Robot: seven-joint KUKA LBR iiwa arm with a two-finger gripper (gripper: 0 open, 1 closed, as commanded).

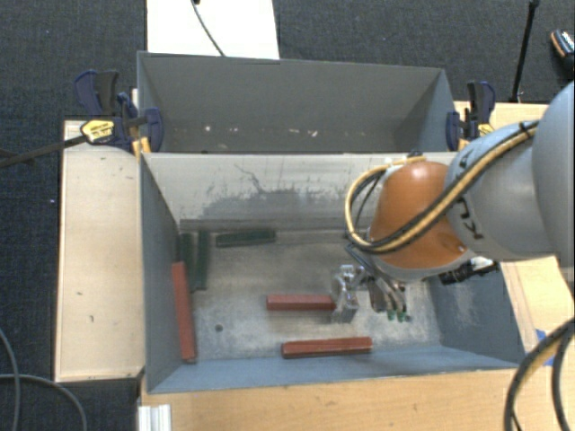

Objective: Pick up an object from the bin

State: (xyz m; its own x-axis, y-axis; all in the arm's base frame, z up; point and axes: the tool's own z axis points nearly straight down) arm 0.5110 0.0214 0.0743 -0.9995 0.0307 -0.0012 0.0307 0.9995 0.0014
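Red-brown bar [299, 303] lies flat on the floor of the bin [160, 232], near the floor's middle. The gripper [368, 308] hangs low just beside that bar's right end; whether it is released or clenched cannot be told. A second red-brown bar [326, 347] lies near that bar, on the side of the bin's near wall. A dark green bar [244, 238] lies well apart from it, toward the far wall.

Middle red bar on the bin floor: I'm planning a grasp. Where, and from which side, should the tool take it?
Probably best to take the middle red bar around mid-length, across its narrow width, coming from above. It lies flat, running left to right, with bare floor along both long sides. The tool hangs at its right end.
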